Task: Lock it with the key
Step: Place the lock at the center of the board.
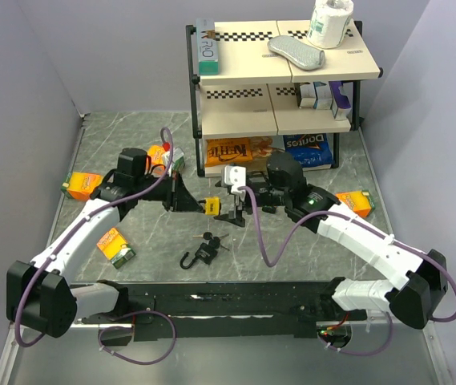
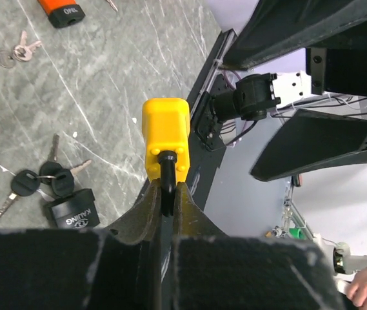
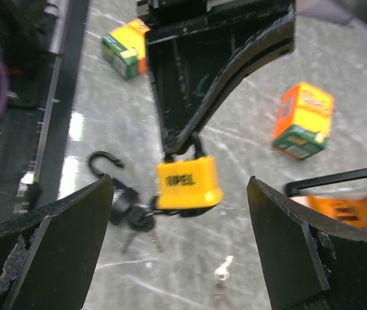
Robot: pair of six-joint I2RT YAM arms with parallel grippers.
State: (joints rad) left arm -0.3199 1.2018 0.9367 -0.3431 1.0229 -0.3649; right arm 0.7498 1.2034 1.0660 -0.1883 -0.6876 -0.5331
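Note:
My left gripper (image 2: 166, 188) is shut on the black shackle of a yellow padlock (image 2: 165, 134) and holds it above the table; it also shows in the top view (image 1: 211, 206). My right gripper (image 3: 180, 252) is open and empty, and the yellow padlock (image 3: 188, 184) hangs just beyond its fingers. A loose silver key (image 3: 222, 271) lies on the table below the padlock. A black padlock (image 1: 203, 253) with an open shackle and a bunch of black-headed keys (image 2: 41, 184) lies near the table's middle.
A three-tier shelf (image 1: 280, 76) with chip bags and boxes stands at the back. Small orange-green boxes lie at the left (image 1: 82, 184), front left (image 1: 115, 246) and right (image 1: 356, 200). Another pair of silver keys (image 2: 15, 51) lies on the marble table.

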